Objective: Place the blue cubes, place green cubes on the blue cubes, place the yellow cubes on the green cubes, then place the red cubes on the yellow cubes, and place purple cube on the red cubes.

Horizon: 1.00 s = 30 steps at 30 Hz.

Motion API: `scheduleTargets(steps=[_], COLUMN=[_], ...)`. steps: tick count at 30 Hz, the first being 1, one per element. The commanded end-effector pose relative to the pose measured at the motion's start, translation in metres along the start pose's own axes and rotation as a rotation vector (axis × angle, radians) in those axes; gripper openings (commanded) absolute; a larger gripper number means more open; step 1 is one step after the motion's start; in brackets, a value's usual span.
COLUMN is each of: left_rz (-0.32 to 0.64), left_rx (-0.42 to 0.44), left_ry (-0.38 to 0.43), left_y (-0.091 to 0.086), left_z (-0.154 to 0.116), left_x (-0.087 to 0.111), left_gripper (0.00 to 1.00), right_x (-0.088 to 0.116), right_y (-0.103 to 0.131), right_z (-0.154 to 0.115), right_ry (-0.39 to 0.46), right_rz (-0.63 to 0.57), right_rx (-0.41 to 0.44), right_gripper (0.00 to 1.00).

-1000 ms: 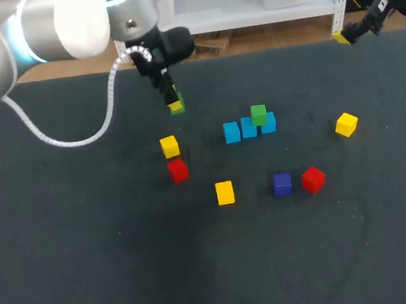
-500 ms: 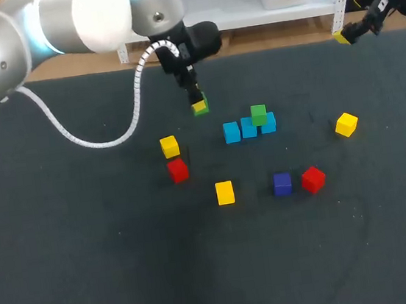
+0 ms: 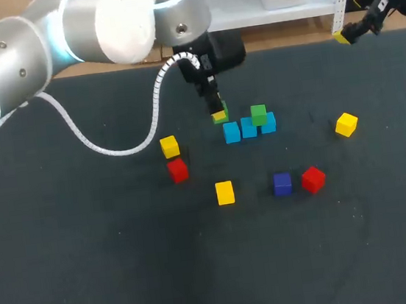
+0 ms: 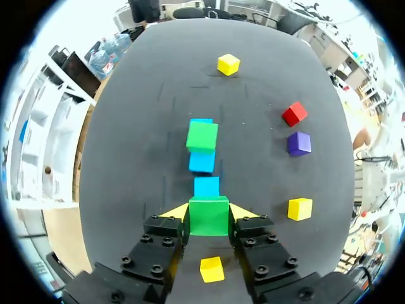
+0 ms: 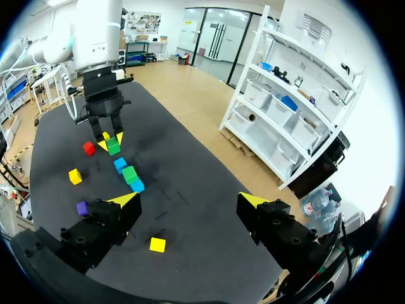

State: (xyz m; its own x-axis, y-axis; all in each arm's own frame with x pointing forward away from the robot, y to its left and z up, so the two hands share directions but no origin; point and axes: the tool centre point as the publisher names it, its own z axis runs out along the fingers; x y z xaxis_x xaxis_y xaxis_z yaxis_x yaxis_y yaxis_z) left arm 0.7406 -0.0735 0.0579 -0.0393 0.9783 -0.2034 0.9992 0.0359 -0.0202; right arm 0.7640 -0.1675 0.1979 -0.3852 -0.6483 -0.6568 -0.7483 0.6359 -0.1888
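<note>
Dark grey worktop (image 3: 91,269), carrying small loose cubes.

1. Silver left arm (image 3: 22,63), extending from the left and trailing a white coiled cable (image 3: 125,148). The left tool (image 3: 218,113) is gripping a small green cube (image 4: 209,217) between both yellow tips. It is holding the cube clear of the worktop, just beside the left end of the blue row. In the head view the tips are hiding most of this cube.
2. Small yellow cube (image 3: 170,146) and small red cube (image 3: 178,170), sitting close together.
3. Another yellow cube (image 3: 225,192), lying nearer the front.
4. Three light-blue cubes (image 3: 249,128), slightly apart in a row. A second green cube (image 3: 258,115) is resting on them and is hiding most of the far one in the left wrist view.
5. Purple cube (image 3: 282,183) and second red cube (image 3: 313,179), sitting side by side.
6. Third yellow cube (image 3: 346,125), lying well apart.
7. Right tool (image 5: 190,201), hanging wide apart and holding nothing at the far right corner. The head view's edge is cutting off its arm.
</note>
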Motion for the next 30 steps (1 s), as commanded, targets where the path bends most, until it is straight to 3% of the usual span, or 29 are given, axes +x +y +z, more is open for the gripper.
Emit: scheduleTargets(steps=[1, 30], left_rz=[0.018, -0.009], left_rx=[0.004, 0.019], left_ry=[0.002, 0.012], left_y=[-0.003, -0.004], left_z=[0.004, 0.026], left_x=[-0.01, -0.028], left_gripper=[0.0, 0.0], right_x=[0.0, 0.0], right_y=[0.0, 0.0], right_z=[0.0, 0.0], right_ry=[0.0, 0.0], right_rz=[0.0, 0.0], right_rx=[0.0, 0.0], right_gripper=[1.0, 1.0])
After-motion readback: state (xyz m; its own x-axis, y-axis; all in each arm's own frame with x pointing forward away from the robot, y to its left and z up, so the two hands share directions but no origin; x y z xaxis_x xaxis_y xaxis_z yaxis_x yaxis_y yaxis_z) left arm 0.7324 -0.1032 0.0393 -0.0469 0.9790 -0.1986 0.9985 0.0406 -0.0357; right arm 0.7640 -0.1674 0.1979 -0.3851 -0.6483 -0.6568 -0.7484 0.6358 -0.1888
